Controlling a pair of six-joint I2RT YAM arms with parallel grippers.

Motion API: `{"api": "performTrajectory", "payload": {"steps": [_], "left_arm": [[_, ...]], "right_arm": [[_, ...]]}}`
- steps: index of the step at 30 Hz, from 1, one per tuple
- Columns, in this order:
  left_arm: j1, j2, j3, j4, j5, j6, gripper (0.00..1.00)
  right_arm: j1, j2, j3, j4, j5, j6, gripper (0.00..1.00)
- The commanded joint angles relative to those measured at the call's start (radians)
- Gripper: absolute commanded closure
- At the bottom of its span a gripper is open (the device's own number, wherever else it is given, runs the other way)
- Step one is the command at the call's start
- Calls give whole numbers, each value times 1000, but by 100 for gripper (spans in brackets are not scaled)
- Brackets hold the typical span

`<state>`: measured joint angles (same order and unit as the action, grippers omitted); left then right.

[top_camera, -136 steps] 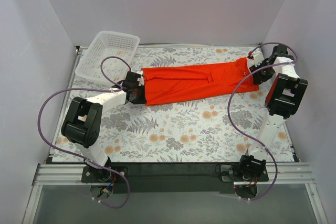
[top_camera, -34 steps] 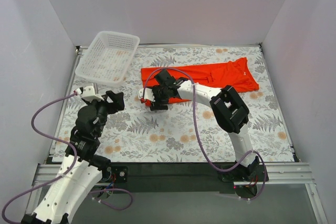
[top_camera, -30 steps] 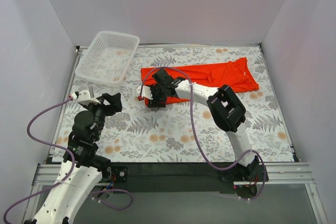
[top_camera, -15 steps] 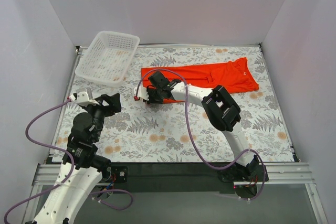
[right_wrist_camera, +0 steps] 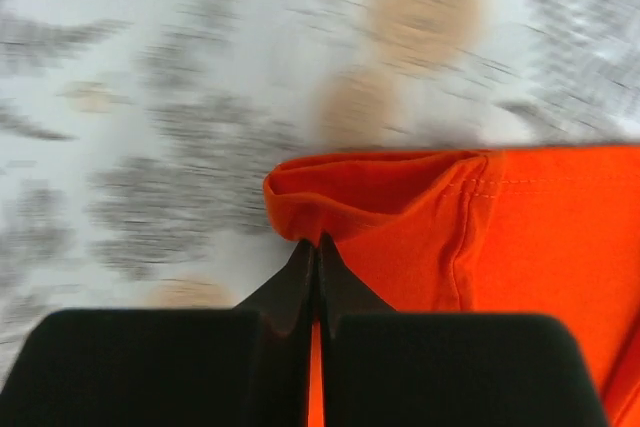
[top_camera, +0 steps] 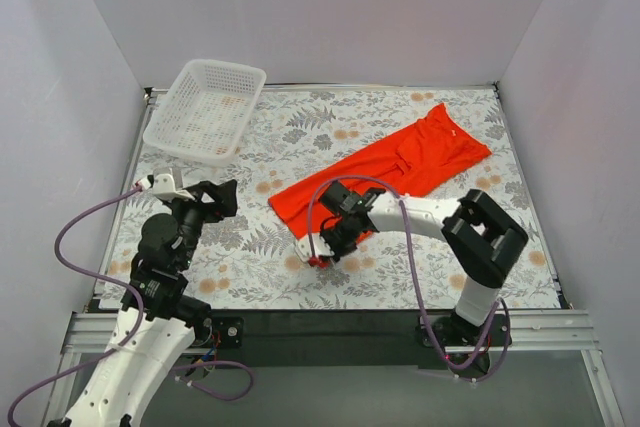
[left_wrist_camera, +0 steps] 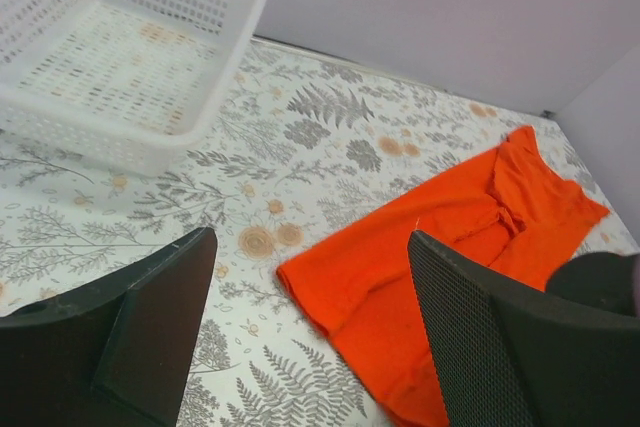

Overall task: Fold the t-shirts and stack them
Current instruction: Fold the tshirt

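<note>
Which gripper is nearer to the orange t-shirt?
Right. The right gripper is shut on a corner of the t-shirt; the left gripper hovers open to its left, not touching it.

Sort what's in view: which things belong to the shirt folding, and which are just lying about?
Part of the job: orange-red t-shirt; right end effector, shut on the shirt's edge.
Lying about: white mesh basket, apart from the shirt.

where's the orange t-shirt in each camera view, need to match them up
Top external: the t-shirt lies diagonally, from centre to far right.
Left wrist: t-shirt at centre-right.
Right wrist: t-shirt fills the right side, its edge pinched by the right gripper.
Shared landmark: the floral table cover, under it in all three.
</note>
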<state>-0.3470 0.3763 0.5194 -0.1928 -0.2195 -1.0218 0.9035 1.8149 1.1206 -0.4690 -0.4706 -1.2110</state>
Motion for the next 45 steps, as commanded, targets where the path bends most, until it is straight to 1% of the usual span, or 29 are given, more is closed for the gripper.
{"api": "performTrajectory", "payload": {"steps": [1,2,4,5,8,9,10,11,12,14,15,17,18,19,20,21,22,23,24,25,26,27,29,30,32,33,36,43,45], "left_arm": [[3,64,-12,35,150,-6,28],[3,102,-9,42,188,-9,28],[3,156,-5,73,257,-18,28],[3,221,-2,84,331,-23,28],[3,338,30,133,451,-52,29],[3,421,54,157,482,-60,29],[3,470,73,167,502,-69,31],[3,514,89,171,512,-76,31],[3,601,128,179,537,-78,31],[2,680,163,181,554,-69,32],[2,725,183,182,566,-64,32],[-1,844,241,182,580,-41,33],[-6,881,261,187,586,-34,33],[-13,971,319,187,601,-23,33],[-21,1019,350,188,611,6,33],[-39,1067,388,181,620,18,34],[-46,1125,433,176,634,28,35],[-53,1224,508,171,641,40,36],[-73,1281,551,167,650,58,36],[-81,1330,591,164,661,71,37],[-87,1428,675,155,661,81,37],[-101,1472,715,138,667,101,38],[-112,1559,802,113,687,114,39],[-124,1629,883,83,687,129,40],[-136,1697,965,55,695,146,40],[-150,1751,1032,30,698,149,41],[-174,1831,1126,-13,727,167,42],[-222,1967,1287,-45,724,154,45],[-234,2003,1333,-63,729,138,50]], "right_arm": [[81,-126,-155,-157,-53,-127,99],[93,-178,-218,-154,-54,-111,99],[107,-219,-254,-154,-82,-87,99],[113,-241,-269,-151,-91,-65,97],[143,-339,-306,-151,-118,-41,90],[155,-356,-308,-154,-111,-18,76],[155,-373,-305,-154,-103,-4,66],[155,-406,-297,-155,-85,16,59],[146,-425,-288,-157,-35,46,51],[105,-486,-248,-163,-11,82,46],[22,-506,-233,-174,-25,109,41],[-73,-576,-202,-174,-39,134,40],[-180,-598,-199,-166,-39,151,39],[-236,-618,-203,-114,-31,215,39],[-292,-655,-228,-74,-16,272,39],[-404,-669,-249,-27,33,331,38],[-464,-680,-268,66,42,382,38],[-526,-695,-304,108,43,506,38],[-643,-698,-320,157,52,575,38],[-694,-695,-327,211,64,658,38],[-747,-675,-329,222,59,767,38],[-855,-661,-326,230,3,819,38],[-955,-622,-323,248,-37,905,38],[-1036,-609,-321,250,-131,939,38],[-1096,-589,-329,259,-181,964,38],[-1104,-588,-334,259,-187,961,38],[-1123,-588,-340,265,-184,961,38],[-1149,-548,-343,265,-194,964,39],[-1155,-548,-344,265,-198,966,38]]}}
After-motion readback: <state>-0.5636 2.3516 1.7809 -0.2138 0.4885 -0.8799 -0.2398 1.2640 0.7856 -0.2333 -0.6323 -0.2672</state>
